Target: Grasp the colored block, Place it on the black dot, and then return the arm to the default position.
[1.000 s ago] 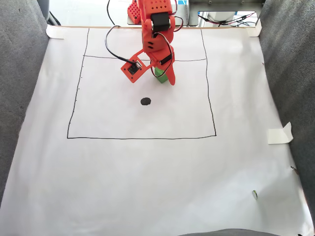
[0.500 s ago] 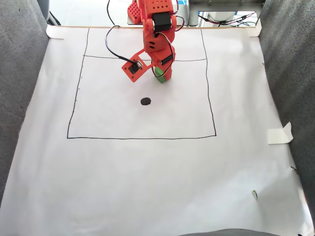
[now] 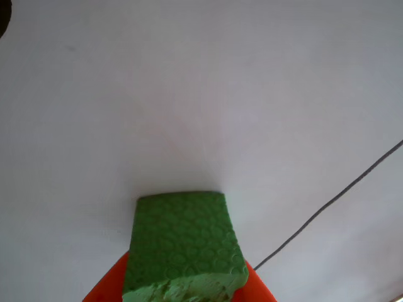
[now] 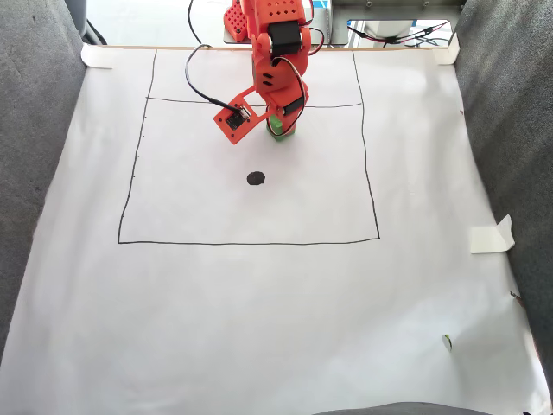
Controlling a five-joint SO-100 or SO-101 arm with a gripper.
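Since earlier, gripper [image 4: 282, 130] has closed, clamped on green cube [image 3: 184, 242]; carry level toward black dot [image 4: 256, 178], centring before release.

A hobby robotics bench: hand-ruled paper sheet [image 4: 259, 294] taped between grey panels [image 4: 34, 130].

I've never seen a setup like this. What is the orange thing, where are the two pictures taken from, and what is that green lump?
The orange thing is a small robot arm on a table covered with white paper. The fixed view looks down from above and in front. The other view sits close to the gripper, looking along its two orange fingers. Between them is a green foam block, apparently gripped. On the paper are a drawn square and a black dot, where the block should go. The block is not there yet.
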